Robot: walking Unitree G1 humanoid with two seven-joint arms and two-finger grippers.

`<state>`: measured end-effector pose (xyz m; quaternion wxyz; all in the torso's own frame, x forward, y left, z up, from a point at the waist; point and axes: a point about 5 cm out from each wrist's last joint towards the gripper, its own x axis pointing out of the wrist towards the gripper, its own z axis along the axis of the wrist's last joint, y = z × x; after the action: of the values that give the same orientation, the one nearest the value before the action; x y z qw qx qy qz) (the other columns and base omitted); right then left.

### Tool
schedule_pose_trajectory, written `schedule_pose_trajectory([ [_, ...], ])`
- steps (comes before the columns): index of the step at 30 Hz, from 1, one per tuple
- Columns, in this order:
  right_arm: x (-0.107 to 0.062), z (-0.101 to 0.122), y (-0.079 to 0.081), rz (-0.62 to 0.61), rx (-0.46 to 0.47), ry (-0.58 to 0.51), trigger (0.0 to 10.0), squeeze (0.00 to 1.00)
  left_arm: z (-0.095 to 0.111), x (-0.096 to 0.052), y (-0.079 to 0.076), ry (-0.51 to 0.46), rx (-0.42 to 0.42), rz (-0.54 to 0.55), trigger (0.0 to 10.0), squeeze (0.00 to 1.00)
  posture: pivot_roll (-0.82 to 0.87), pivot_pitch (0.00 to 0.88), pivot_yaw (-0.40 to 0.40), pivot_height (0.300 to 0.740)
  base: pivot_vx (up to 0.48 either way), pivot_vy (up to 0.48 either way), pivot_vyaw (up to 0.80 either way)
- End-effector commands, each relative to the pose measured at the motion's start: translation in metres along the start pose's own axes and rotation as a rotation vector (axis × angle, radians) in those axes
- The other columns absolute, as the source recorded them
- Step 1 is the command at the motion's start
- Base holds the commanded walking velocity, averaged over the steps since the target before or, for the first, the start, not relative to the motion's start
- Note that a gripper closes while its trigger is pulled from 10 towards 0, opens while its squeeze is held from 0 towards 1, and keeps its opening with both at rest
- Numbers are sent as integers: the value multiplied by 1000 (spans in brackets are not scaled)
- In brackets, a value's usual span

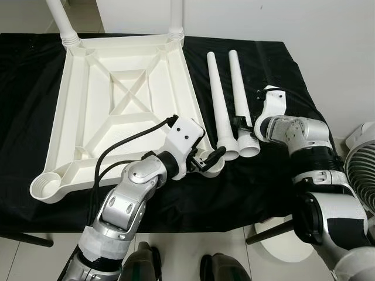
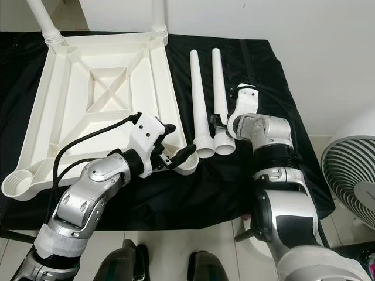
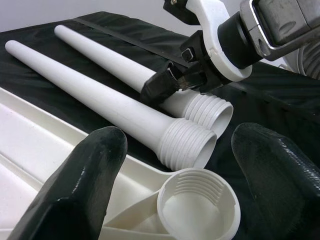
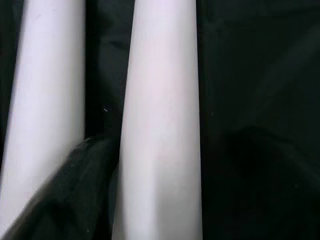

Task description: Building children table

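- Tabletop (image 1: 117,99) lies upside down on the black cloth (image 1: 269,181).
- Two loose legs (image 1: 220,99) lie beside it, threaded ends toward the robot.
- Left gripper (image 1: 206,161) spread wide at corner socket (image 3: 200,210).
- Right gripper (image 1: 241,122) straddles the outer leg (image 4: 160,120); grip unclear.

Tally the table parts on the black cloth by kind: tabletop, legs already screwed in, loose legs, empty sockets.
Tabletop, upside down: 1
Legs screwed in, at the far corners: 2
Loose legs lying beside it: 2
Empty corner sockets, near side: 2
Total: 5 parts, with 2 sockets still to fill.
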<state>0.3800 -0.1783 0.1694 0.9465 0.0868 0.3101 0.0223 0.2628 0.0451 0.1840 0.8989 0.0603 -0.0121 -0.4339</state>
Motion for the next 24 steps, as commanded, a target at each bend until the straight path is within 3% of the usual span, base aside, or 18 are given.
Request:
schedule_pose_trajectory([
  [1, 8, -28, -2, -15, 16, 134, 10000, 0, 3, 1, -1, -14, 8, 4, 10000, 0, -50, 77, -1, 740, 0, 0, 0],
  [2, 9, -31, -3, -26, 50, 185, 4745, 0, 3, 1, -1, -15, 8, 1, 10000, 0, -53, 71, -2, 740, 0, 0, 0],
  [3, 10, -36, -5, -40, 79, 239, 3137, 0, 3, 2, -2, -17, 9, -2, 10000, 0, -54, 69, -2, 740, 0, 0, 0],
  [4, 10, -36, -5, -40, 79, 239, 3137, 0, 3, 2, -2, -17, 9, -2, 10000, 0, -54, 69, -2, 740, 0, 0, 0],
  [5, 11, -40, -6, -49, 114, 281, 1686, 0, 4, 2, -2, -18, 9, -4, 10000, 0, -55, 67, -2, 740, 0, 0, 0],
  [7, 11, -40, -6, -49, 114, 281, 1686, 0, 4, 2, -2, -18, 9, -4, 10000, 0, -55, 67, -2, 740, 0, 0, 0],
  [8, 11, -44, -7, -59, 145, 315, 0, 0, 4, 3, -2, -20, 10, -4, 10000, 0, -55, 64, -3, 740, 0, 0, 0],
  [18, 12, -44, -9, -68, 210, 288, 0, 0, 4, 3, -1, -25, 5, 4, 10000, 0, -52, 55, -4, 740, 0, 0, 0],
  [19, 12, -36, -10, -69, 197, 191, 0, 0, 5, 5, 2, -31, 5, 12, 10000, 0, -48, 52, -5, 740, 0, 0, 0],
  [20, 12, -36, -10, -69, 197, 191, 0, 0, 5, 5, 2, -31, 5, 12, 10000, 0, -48, 52, -5, 740, 0, 0, 0],
  [21, 12, -31, -11, -73, 189, 114, 0, 0, 6, 6, 3, -37, 7, 17, 10000, 0, -48, 50, -4, 740, 0, 0, 0],
  [23, 11, -27, -11, -81, 191, 59, 0, 0, 8, 6, 4, -44, 10, 21, 10000, 0, -47, 49, -4, 740, 0, 0, 0],
  [24, 9, -25, -11, -80, 188, -2, 10000, 0, 9, 7, 6, -49, 15, 26, 10000, 0, -47, 43, -4, 740, 0, 0, 0],
])
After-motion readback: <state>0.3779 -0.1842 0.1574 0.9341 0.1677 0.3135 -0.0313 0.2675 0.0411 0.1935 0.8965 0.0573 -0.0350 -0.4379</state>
